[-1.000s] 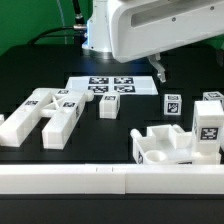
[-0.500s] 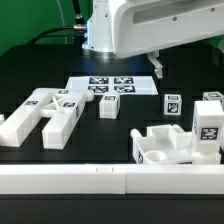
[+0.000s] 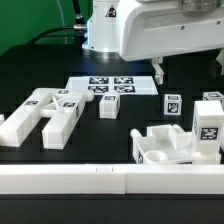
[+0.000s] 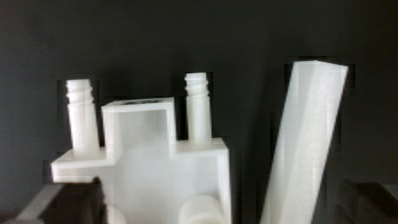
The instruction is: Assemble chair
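Observation:
The chair's matte white parts lie loose on the black table. A slotted seat block [image 3: 168, 146] with a tagged post [image 3: 207, 124] sits at the exterior view's right. A group of long bars [image 3: 42, 114] lies at the left. Small tagged cubes [image 3: 110, 105] [image 3: 172, 102] [image 3: 213, 99] stand between them. My gripper [image 3: 158, 70] hangs above the back of the table and holds nothing. In the wrist view the gripper [image 4: 205, 208] is open, its dark fingers [image 4: 47, 203] far apart. Below it are a white piece with two ridged pegs [image 4: 143, 140] and a long bar [image 4: 311, 140].
The marker board [image 3: 112, 86] lies flat at the back middle. A long white rail [image 3: 100, 181] runs along the front edge. The arm's base [image 3: 98, 40] stands behind the marker board.
The gripper body has shifted a little toward the exterior view's right. The parts on the table have not moved.

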You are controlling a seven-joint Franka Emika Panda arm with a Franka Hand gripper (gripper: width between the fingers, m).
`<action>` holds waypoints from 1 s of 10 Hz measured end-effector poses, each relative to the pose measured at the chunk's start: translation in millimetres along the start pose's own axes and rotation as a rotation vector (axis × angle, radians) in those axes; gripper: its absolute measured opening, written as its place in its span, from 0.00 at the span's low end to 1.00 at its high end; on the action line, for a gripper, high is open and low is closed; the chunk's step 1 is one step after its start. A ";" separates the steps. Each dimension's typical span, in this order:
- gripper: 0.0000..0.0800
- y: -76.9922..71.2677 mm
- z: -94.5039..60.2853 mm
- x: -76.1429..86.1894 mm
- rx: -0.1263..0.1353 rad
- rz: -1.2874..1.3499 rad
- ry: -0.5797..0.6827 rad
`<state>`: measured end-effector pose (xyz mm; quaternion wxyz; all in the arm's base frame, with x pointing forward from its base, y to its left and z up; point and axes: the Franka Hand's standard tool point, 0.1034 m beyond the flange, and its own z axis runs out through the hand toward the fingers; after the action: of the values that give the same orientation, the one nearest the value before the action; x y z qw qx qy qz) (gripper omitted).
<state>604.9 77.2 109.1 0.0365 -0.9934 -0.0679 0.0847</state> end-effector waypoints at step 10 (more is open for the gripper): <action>0.81 -6.3 -0.4 50.0 0.031 0.021 0.040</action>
<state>652.9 90.5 101.9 0.0523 -0.9949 -0.0555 0.0663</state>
